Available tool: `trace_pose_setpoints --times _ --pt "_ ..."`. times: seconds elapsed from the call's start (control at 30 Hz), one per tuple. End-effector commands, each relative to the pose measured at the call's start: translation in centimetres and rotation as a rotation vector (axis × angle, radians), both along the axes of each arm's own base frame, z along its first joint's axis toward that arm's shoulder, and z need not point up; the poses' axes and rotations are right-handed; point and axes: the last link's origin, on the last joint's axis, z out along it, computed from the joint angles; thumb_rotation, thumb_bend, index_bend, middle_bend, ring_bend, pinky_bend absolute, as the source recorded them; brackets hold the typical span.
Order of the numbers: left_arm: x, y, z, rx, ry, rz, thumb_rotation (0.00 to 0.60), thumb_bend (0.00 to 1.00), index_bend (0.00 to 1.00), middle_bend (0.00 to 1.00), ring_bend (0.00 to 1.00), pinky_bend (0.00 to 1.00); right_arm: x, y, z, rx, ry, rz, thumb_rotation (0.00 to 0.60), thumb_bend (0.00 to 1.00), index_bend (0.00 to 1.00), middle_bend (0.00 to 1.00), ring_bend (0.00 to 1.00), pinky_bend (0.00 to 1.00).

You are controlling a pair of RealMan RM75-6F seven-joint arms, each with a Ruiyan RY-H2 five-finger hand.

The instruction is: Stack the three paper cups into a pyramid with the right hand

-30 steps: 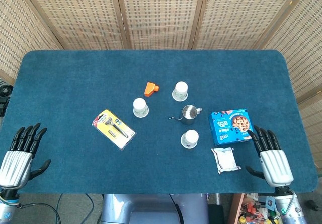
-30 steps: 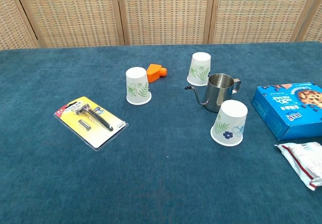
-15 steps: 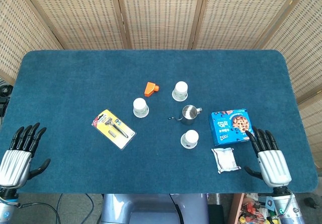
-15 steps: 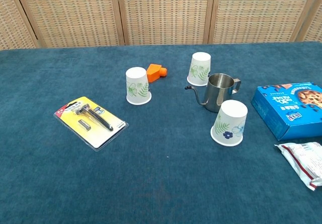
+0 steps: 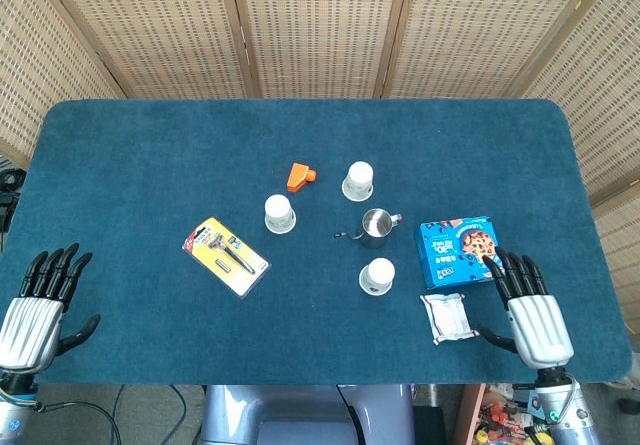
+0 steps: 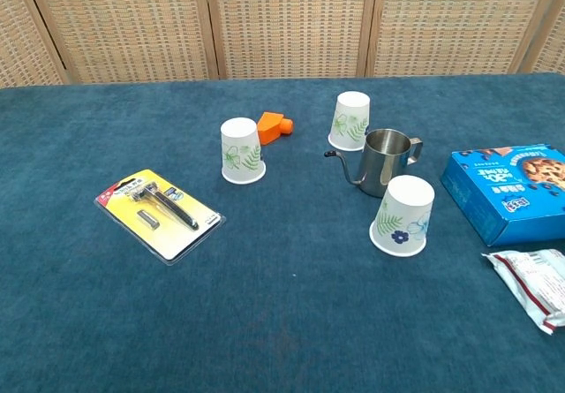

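Note:
Three white paper cups stand upside down and apart on the blue table. One with a green leaf print is left of centre. A second leaf-print cup is further back. A third with blue flowers is nearest the front. My right hand hovers open above the front right edge, right of the cups, holding nothing. At the front left corner my left hand is open and empty. The chest view shows neither hand.
A small steel pitcher stands between the two right cups. A blue cookie box and a white packet lie just left of my right hand. An orange block and a carded razor lie left.
My right hand has crept slightly forward and left toward the cookie box. The cups and my left hand have not moved.

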Motion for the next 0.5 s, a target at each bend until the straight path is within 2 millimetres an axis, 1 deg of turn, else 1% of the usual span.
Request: trace_pose_setpoints --times 0.03,0.23,0.3,0.33,0.4,0.43,0.5 --pt "-0.2 0.2 -0.1 -0.004 0.003 0.01 0.6 0.28 0.02 0.0 0.0 0.0 0.7 -1.3 0.0 -0.002 -0.002 0.012 0.6 0.07 0.0 0.0 0.0 0.0" --pt "-0.6 0.8 -0.4 -0.001 0.006 0.027 0.6 0.29 0.02 0.0 0.0 0.0 4.1 -6.0 0.9 -0.031 0.014 0.078 0.6 0.07 0.0 0.0 0.0 0.0" --pt "-0.6 0.9 -0.4 0.001 0.006 0.027 0.6 0.28 0.02 0.0 0.0 0.0 5.1 -7.1 1.1 -0.038 0.015 0.099 0.6 0.07 0.0 0.0 0.0 0.0" --pt "-0.6 1.0 -0.4 0.004 0.005 0.027 0.6 0.28 0.02 0.0 0.0 0.0 6.3 -8.6 1.2 -0.045 0.01 0.122 0.6 0.07 0.0 0.0 0.0 0.0" --pt "-0.8 1.1 -0.5 0.006 0.004 0.029 0.6 0.28 0.02 0.0 0.0 0.0 7.7 -10.6 1.1 -0.041 0.013 0.127 0.6 0.07 0.01 0.0 0.0 0.0" --pt "-0.8 1.1 -0.5 0.007 0.004 0.031 0.6 0.28 0.02 0.0 0.0 0.0 8.1 -11.2 1.0 -0.039 0.014 0.128 0.6 0.07 0.02 0.0 0.0 0.0" --pt "-0.9 1.3 -0.5 0.01 0.003 0.033 0.6 0.28 0.02 0.0 0.0 0.0 9.6 -13.4 0.5 -0.023 0.024 0.135 0.6 0.07 0.03 0.0 0.0 0.0"
